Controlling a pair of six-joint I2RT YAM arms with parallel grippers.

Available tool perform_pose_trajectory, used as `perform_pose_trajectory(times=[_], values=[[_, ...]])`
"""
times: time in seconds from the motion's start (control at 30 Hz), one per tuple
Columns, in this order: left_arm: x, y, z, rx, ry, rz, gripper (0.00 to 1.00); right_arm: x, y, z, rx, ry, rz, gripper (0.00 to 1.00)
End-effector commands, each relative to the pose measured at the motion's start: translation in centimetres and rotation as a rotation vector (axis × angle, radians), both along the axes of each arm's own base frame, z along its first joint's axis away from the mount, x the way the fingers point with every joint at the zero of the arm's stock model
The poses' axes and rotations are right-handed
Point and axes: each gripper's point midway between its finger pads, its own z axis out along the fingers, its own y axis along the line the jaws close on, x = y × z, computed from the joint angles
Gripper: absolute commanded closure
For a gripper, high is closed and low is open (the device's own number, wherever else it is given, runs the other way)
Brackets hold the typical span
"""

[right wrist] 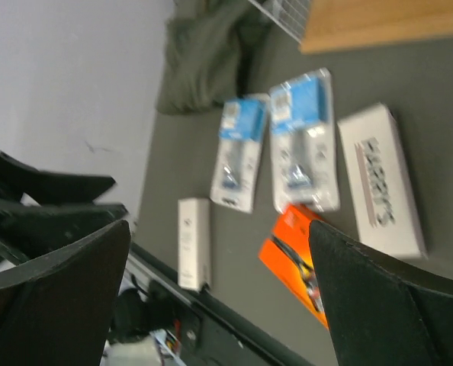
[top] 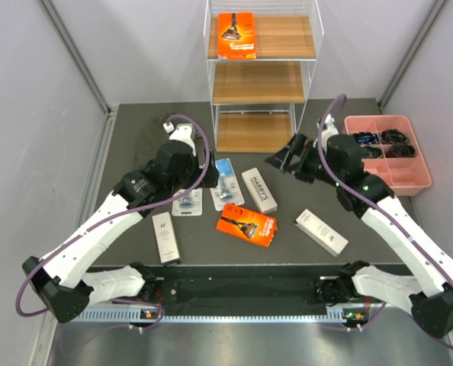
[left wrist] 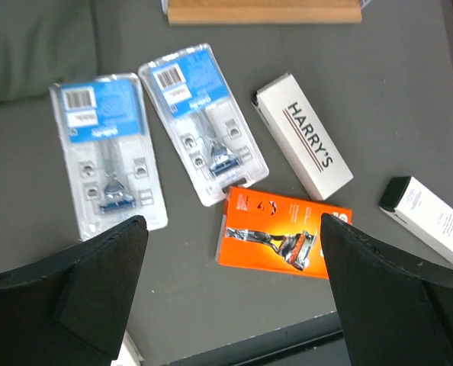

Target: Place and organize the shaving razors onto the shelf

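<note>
- In the overhead view the shelf (top: 258, 82) stands at 12 o'clock on the table (top: 287, 248). The first orange box (top: 236, 36) sits on its top tier, towards the left side.
- The left gripper (left wrist: 232, 229) hangs above the packs with its fingers spread fully apart and nothing between them.
- In the left wrist view the second orange box (top: 246, 224) lies flat on the table between the two fingers, nearer the right one.
- From that gripper, the left blister pack (top: 188, 202) lies at 10 o'clock and the right blister pack (top: 227, 183) at 12 o'clock. The HARRY'S box (top: 259, 190) is at 1 o'clock and the right white box (top: 321, 231) at 3 o'clock.
- The right gripper (top: 286, 156) is also spread wide and grips nothing. It hangs near the front right corner of the shelf's bottom tier, apart from it.
- Overhead, the HARRY'S box lies at 7 o'clock from the right gripper and the right white box at 5 o'clock. The pink tray (top: 409, 177) is at 3 o'clock.
- The left white box (top: 165, 237) lies at 7 o'clock on the table, near the front edge, at 6 o'clock from the left gripper.
- All six packs on the table lie flat and apart from both grippers.
</note>
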Motion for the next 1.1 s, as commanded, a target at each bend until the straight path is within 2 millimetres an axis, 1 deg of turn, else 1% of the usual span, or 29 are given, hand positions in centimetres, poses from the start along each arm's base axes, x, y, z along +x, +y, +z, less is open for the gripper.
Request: perform_pose_trajectory(times=[0.0, 0.03, 0.07, 0.1, 0.13, 0.17, 0.2, 0.23, 0.27, 0.3, 0.33, 0.37, 0.4, 0.43, 0.53, 0.67, 0.7, 0.77, 0.8, 0.87, 0.9, 0.97, 1.0, 1.07], values=[[-0.2, -1.8, -0.9, -0.123, 0.025, -0.020, 0.01, -3.3, -2.1, -3.8, -0.073, 0.049, 0.003, 0.01], [-0.3, -2.0, -1.4, -0.128, 0.035, -0.022, 0.01, -3.9, -2.4, -5.5, -0.088, 0.081, 0.003, 0.01], [-0.5, -2.1, -2.4, -0.130, 0.059, -0.022, 0.01, -4.3, -2.6, -6.2, -0.088, 0.099, 0.000, 0.01], [-0.6, -2.4, -2.8, -0.139, 0.071, -0.029, 0.01, -4.7, -2.8, -6.8, -0.090, 0.111, 0.001, 0.01], [-0.7, -2.6, -3.1, -0.154, 0.081, -0.026, 0.01, -5.4, -3.1, -8.1, -0.095, 0.130, 0.001, 0.02], [-0.9, -2.6, -4.0, -0.154, 0.101, -0.024, 0.01, -5.8, -3.2, -8.6, -0.093, 0.142, 0.000, 0.02], [-1.2, -3.0, -4.1, -0.173, 0.111, -0.038, 0.01, -6.4, -3.6, -10.2, -0.110, 0.174, -0.004, 0.02], [-1.1, -3.3, -4.2, -0.196, 0.113, -0.037, 0.01, -6.8, -3.9, -10.3, -0.107, 0.168, -0.007, 0.02], [-1.3, -3.4, -4.9, -0.200, 0.128, -0.041, 0.01, -7.1, -4.1, -10.7, -0.109, 0.176, -0.008, 0.02], [-1.5, -3.7, -5.1, -0.212, 0.137, -0.049, 0.01, -7.5, -4.3, -11.7, -0.122, 0.192, -0.008, 0.02], [-1.5, -3.8, -5.2, -0.223, 0.141, -0.049, 0.01, -8.1, -4.7, -12.0, -0.131, 0.199, -0.007, 0.02], [-1.6, -3.8, -5.8, -0.221, 0.156, -0.048, 0.01, -8.4, -4.8, -12.3, -0.136, 0.204, -0.004, 0.02], [-1.7, -3.9, -5.9, -0.224, 0.161, -0.047, 0.01, -8.7, -5.0, -12.6, -0.138, 0.212, -0.003, 0.02], [-1.8, -4.0, -6.2, -0.231, 0.173, -0.048, 0.01, -9.1, -4.9, -12.9, -0.138, 0.223, 0.009, 0.02], [-2.1, -4.4, -6.4, -0.261, 0.187, -0.057, 0.01, -9.7, -4.5, -12.9, -0.108, 0.232, 0.034, 0.04], [-2.3, -4.7, -7.0, -0.279, 0.203, -0.059, 0.01, -10.0, -3.9, -13.5, -0.085, 0.265, 0.055, 0.07], [-2.3, -4.8, -7.2, -0.281, 0.208, -0.058, 0.01, -10.2, -3.9, -14.5, -0.085, 0.293, 0.058, 0.09], [-2.5, -4.8, -7.6, -0.282, 0.221, -0.059, 0.01, -10.4, -3.5, -15.3, -0.068, 0.330, 0.068, 0.10], [-2.5, -4.8, -7.8, -0.282, 0.224, -0.057, 0.01, -10.6, -3.4, -16.4, -0.073, 0.355, 0.072, 0.12], [-2.7, -4.9, -8.1, -0.289, 0.232, -0.057, 0.01, -10.8, -3.3, -17.6, -0.067, 0.396, 0.068, 0.14], [-2.7, -4.9, -8.2, -0.292, 0.236, -0.059, 0.01, -11.0, -3.3, -18.7, -0.072, 0.425, 0.065, 0.18], [-2.9, -4.8, -8.7, -0.291, 0.249, -0.053, 0.01, -11.2, -3.1, -19.7, -0.063, 0.455, 0.069, 0.19], [-3.0, -4.8, -8.8, -0.294, 0.250, -0.050, 0.01, -11.3, -3.1, -20.4, -0.062, 0.464, 0.069, 0.22], [-3.5, -5.2, -9.3, -0.313, 0.278, -0.071, 0.01, -11.5, -2.8, -21.3, -0.059, 0.494, 0.080, 0.24]])
